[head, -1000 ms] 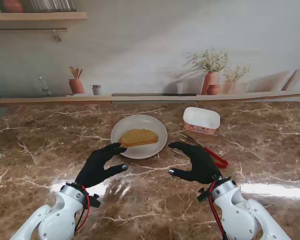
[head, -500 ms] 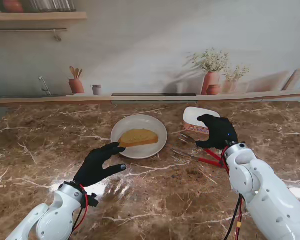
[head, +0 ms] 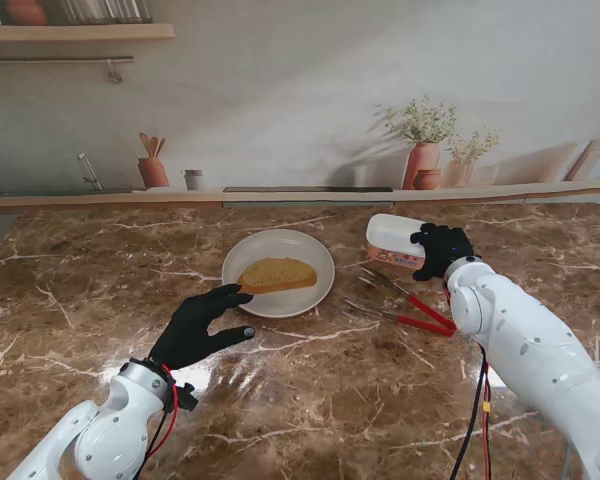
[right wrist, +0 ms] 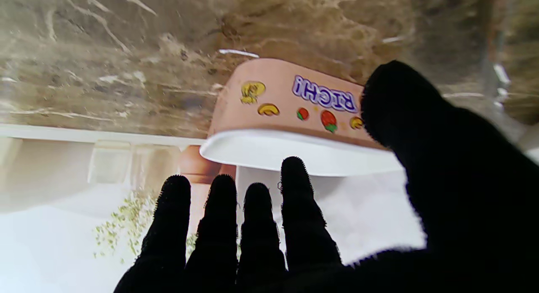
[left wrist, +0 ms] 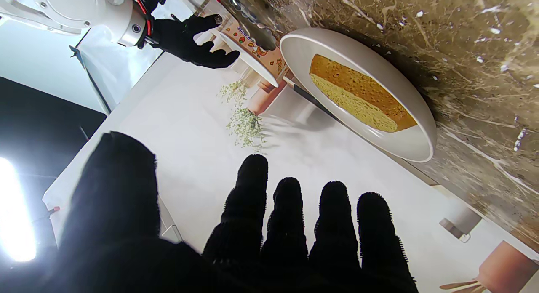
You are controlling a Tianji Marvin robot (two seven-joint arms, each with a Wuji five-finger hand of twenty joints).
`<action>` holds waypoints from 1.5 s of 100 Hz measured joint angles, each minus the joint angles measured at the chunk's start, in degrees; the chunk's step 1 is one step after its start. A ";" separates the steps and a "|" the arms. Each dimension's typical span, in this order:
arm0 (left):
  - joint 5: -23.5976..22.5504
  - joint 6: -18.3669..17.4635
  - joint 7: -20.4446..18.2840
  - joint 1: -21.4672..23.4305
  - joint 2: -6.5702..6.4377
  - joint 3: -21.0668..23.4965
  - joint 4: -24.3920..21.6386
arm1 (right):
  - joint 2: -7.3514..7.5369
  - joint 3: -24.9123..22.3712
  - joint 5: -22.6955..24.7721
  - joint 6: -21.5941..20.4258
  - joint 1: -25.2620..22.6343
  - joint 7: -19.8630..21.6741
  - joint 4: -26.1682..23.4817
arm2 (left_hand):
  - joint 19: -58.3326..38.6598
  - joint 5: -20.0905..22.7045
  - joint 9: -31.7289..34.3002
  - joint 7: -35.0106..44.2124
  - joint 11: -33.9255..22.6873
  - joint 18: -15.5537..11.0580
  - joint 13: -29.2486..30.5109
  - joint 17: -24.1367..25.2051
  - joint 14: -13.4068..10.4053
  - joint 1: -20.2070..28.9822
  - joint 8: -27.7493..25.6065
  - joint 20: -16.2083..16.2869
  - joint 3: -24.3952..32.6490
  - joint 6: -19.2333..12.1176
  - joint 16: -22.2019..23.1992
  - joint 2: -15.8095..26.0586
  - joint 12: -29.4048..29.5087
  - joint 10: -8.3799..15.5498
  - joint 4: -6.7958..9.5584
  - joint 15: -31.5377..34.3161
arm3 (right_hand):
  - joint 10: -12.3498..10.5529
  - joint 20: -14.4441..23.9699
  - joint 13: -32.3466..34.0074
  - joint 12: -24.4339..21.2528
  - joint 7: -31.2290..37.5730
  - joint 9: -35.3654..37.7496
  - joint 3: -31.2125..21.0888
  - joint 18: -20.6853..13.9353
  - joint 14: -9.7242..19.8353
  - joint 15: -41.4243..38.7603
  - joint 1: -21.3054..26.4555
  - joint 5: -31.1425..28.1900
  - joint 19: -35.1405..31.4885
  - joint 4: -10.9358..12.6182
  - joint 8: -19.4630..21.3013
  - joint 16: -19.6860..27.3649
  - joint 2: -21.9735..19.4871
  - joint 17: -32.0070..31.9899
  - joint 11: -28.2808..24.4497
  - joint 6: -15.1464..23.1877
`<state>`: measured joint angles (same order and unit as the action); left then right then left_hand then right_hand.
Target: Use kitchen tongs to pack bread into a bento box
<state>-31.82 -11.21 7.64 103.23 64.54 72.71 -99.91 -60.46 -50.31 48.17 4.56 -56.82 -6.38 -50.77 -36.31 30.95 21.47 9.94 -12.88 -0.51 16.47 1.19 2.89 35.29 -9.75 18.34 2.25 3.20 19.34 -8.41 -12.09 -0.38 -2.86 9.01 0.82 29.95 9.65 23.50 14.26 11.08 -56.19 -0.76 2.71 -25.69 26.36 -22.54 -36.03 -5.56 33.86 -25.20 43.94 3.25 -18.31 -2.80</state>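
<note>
While the left hand [head: 202, 325] hovers spread and empty, the right hand [head: 439, 248] reaches open-fingered beside the bento box [head: 393, 238].

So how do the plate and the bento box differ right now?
The plate is round, white and shallow; the bento box is a pink-walled, deeper rounded rectangle with a white top. The plate holds the bread; the bento box holds no bread that I can see. The right hand is at the bento box; the left hand sits near the plate. Both rest on the marble table.

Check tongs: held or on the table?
On the table. The tongs lie untouched between plate and right hand, which is open beside the bento box.
</note>
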 measured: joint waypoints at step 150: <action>-0.97 0.05 1.29 1.70 0.00 2.06 1.19 | -2.67 -18.26 11.35 1.04 -29.75 -22.99 -33.65 | 0.00 0.00 0.00 0.00 0.00 -0.04 0.00 0.00 -0.01 0.02 0.01 0.00 0.00 0.00 -0.14 0.00 0.00 0.00 0.00 0.00 | -4.64 2.16 12.98 -3.00 36.62 25.40 -4.58 0.73 1.69 -3.61 1.15 -30.59 -11.02 -8.76 -2.49 0.78 -3.76 6.24 -7.01 19.16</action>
<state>-32.79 -11.17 8.93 104.92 64.54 74.77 -98.72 -63.13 -68.56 59.52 5.59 -86.56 -29.37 -84.42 -36.31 30.95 21.47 9.94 -12.88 -0.55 16.47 1.19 2.88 35.31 -9.74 18.34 2.25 3.20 19.20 -8.40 -12.09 -0.38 -2.86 9.01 -3.83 32.11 22.63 20.49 50.88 36.48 -60.78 -0.02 4.40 -29.29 27.51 -53.14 -47.05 -14.32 31.37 -24.42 40.18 9.49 -25.33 16.36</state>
